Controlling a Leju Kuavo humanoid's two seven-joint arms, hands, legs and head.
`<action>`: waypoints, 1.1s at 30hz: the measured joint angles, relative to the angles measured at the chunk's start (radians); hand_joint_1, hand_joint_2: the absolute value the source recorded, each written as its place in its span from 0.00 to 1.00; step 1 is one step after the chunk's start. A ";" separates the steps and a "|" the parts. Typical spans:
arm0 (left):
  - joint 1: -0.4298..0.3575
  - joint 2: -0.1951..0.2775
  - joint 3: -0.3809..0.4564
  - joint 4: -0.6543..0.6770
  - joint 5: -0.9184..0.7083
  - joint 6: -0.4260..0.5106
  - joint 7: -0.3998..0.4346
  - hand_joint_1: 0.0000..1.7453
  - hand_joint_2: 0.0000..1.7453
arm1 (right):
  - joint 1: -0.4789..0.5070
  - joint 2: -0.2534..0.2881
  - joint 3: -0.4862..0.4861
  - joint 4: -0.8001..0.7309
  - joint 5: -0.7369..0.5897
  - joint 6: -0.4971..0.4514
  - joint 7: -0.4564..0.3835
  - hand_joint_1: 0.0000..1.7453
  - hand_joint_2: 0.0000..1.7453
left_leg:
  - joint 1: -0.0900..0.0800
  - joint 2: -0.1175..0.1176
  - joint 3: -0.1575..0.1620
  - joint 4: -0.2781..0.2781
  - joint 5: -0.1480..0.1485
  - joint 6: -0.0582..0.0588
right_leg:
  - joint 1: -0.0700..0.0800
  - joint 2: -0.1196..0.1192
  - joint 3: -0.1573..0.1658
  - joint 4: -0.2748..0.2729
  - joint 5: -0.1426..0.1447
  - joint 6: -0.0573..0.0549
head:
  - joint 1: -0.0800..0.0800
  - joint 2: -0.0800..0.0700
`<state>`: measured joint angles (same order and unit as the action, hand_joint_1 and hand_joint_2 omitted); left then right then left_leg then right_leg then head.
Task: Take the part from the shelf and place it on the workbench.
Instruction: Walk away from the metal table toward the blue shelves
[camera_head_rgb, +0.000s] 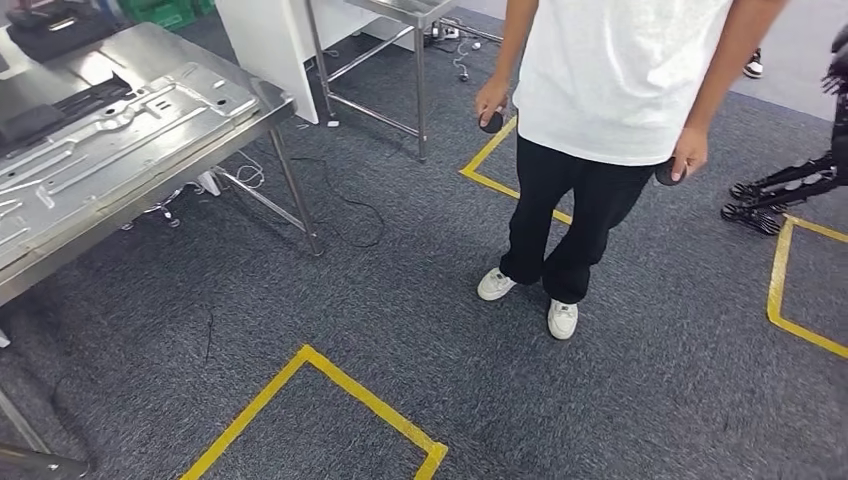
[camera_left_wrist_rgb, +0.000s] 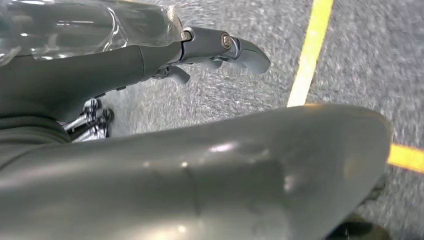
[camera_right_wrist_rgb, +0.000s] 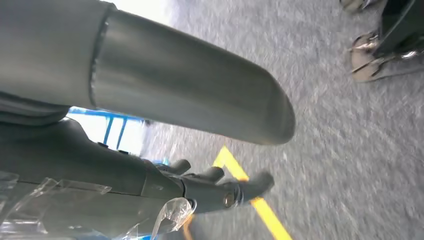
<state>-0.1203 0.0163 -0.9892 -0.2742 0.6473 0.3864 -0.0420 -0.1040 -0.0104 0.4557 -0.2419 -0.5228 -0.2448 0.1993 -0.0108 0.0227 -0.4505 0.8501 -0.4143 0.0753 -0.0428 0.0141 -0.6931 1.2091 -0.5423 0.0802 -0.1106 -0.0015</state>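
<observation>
1. The floor is grey carpet (camera_head_rgb: 400, 300), marked with yellow tape lines (camera_head_rgb: 330, 375): one corner at about 6 o'clock in the head view, another at 3 o'clock, a third behind the person's legs.
2. A stainless steel workbench (camera_head_rgb: 250, 115) fills the 10 o'clock area; its corner leg (camera_head_rgb: 296, 190) comes down onto the carpet with black cables (camera_head_rgb: 350, 205) lying just beside it.
3. On the workbench lies a large stamped sheet-metal part (camera_head_rgb: 110, 135), flat, reaching close to the bench's near edge; dark trays sit behind it toward 11 o'clock.
4. A second steel table frame (camera_head_rgb: 400, 60) and a white panel (camera_head_rgb: 265, 40) stand at 12 o'clock.
5. A person in a white shirt (camera_head_rgb: 610, 70) and black trousers stands at 1 to 2 o'clock, white shoes on the carpet, a small dark round object in each hand.
6. A dark legged robot stands at 3 o'clock, by the tape.
7. Open carpet runs from the bench's corner to the person's feet, and across the lower half of the head view.
8. The left hand (camera_left_wrist_rgb: 220, 50) hangs above the carpet near a tape line, fingers loosely extended, grasping nothing.
9. The right hand (camera_right_wrist_rgb: 220, 185) likewise hangs over carpet and tape, fingers apart and released.
</observation>
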 joint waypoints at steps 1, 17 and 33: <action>0.000 0.000 0.000 0.000 0.000 0.000 0.000 0.00 0.00 | 0.001 0.000 0.000 0.000 0.000 0.000 -0.001 0.00 0.00 | -0.002 0.014 -0.001 0.000 0.000 0.000 | 0.001 -0.002 0.001 0.010 0.003 -0.001 | 0.000 0.000; -0.015 -0.002 -0.009 0.000 0.013 0.003 0.000 0.00 0.00 | -0.001 -0.002 0.005 0.000 -0.021 0.000 0.000 0.00 0.00 | 0.006 -0.014 -0.148 0.343 -0.151 -0.039 | 0.014 0.037 0.165 -0.306 0.134 -0.051 | -0.005 0.000; -0.007 0.002 -0.021 0.001 0.031 0.005 -0.003 0.00 0.00 | -0.001 0.007 0.026 0.000 -0.032 -0.003 0.042 0.00 0.00 | -0.017 0.031 -0.014 -0.011 0.027 0.018 | 0.024 -0.012 0.064 -0.090 0.043 -0.011 | 0.000 0.000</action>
<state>-0.1273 0.0187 -1.0102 -0.2733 0.6785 0.3915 -0.0446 -0.1048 -0.0034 0.4820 -0.2415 -0.5551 -0.2481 0.2416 -0.0274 0.0537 -0.4648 0.8387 -0.3872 0.0929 -0.0184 0.0019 -0.6289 1.1190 -0.4994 0.0691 -0.1111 -0.0015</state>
